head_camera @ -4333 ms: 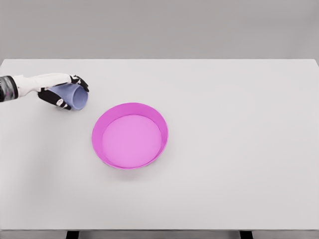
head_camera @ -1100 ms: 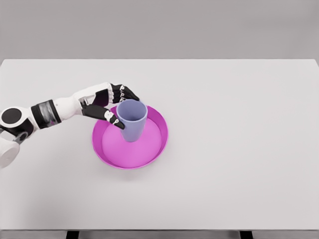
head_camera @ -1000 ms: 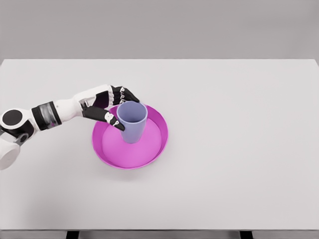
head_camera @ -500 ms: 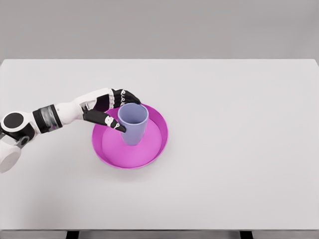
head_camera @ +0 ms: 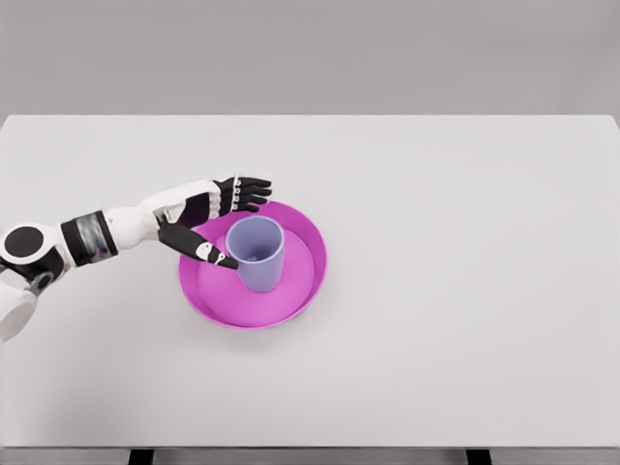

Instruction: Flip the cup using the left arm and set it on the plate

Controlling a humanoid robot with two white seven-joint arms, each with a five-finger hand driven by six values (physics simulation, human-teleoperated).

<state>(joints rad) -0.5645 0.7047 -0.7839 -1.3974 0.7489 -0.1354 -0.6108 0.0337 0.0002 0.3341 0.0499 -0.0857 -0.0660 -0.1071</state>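
I see the lavender plastic cup (head_camera: pixel 257 254) standing upright, mouth up, inside the round magenta plate (head_camera: pixel 300 291), about at its middle, and nothing shows inside the cup. My left hand (head_camera: pixel 205 215) sits just left of the cup over the plate's far-left rim, fingers (head_camera: pixel 250 192) spread and gripping nothing. Everything rests on the white table (head_camera: pixel 465 242).

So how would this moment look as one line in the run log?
left hand: open, beside cup | cup: upright on plate | right arm: unseen

Bare table (head_camera: pixel 465 242) all round, only the plate (head_camera: pixel 308 281) and its upright cup (head_camera: pixel 256 254) as obstacles.
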